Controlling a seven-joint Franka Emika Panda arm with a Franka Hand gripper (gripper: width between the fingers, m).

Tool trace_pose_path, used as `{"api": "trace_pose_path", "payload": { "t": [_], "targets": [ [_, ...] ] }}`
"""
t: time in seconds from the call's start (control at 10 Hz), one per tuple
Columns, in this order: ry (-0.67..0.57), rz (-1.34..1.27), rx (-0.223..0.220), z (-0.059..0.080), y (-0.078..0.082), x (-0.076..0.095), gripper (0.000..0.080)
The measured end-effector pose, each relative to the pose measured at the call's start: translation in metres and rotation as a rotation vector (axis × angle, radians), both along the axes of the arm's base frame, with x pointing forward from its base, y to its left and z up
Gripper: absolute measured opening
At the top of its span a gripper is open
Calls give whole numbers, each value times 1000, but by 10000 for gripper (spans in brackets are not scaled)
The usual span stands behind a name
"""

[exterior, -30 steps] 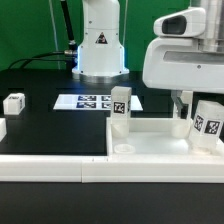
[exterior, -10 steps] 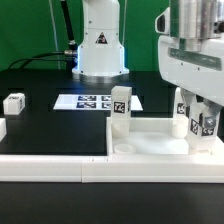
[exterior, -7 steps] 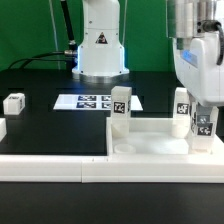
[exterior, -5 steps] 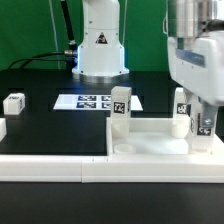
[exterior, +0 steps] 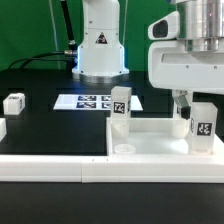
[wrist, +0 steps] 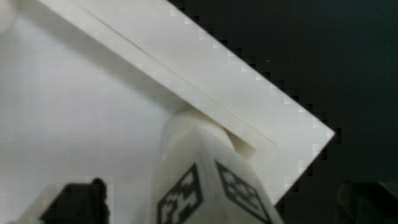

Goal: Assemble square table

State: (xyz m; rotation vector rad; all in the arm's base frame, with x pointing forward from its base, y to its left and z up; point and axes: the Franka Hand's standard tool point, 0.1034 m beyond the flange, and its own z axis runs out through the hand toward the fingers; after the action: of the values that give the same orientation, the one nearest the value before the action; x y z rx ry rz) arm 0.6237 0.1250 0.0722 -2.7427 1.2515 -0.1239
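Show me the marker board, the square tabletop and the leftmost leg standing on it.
marker board [exterior: 88,101]: exterior view, its printed middle.
square tabletop [exterior: 152,142]: exterior view, top face.
leftmost leg [exterior: 120,103]: exterior view, its front tag.

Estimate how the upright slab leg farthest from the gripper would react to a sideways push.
The leg looks like rigid plastic, so it should not flex. Taller than wide, it might tip if only resting on the slab; any screwed joint is hidden.

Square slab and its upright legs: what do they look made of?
Square slab: seemingly rigid white plastic, matte, with sharp moulded edges. Upright legs: apparently the same matte white plastic; their black-and-white tags look printed, possibly stickers.
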Motion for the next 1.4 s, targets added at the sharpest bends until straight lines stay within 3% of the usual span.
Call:
{"api": "trace_pose_path", "payload": {
  "t": [0.2,0.5,0.8,1.0,1.3,1.4],
  "targets": [
    [-13,166,-22,0,-1,0,649],
    [-7,739,-95,-2,-10,5,649],
    [-4,697,-91,-3,-10,5,644],
    [6,568,-76,-3,-10,5,288],
    [22,353,-54,-4,-10,5,288],
    [43,169,-39,-4,-10,4,288]
  ]
}}
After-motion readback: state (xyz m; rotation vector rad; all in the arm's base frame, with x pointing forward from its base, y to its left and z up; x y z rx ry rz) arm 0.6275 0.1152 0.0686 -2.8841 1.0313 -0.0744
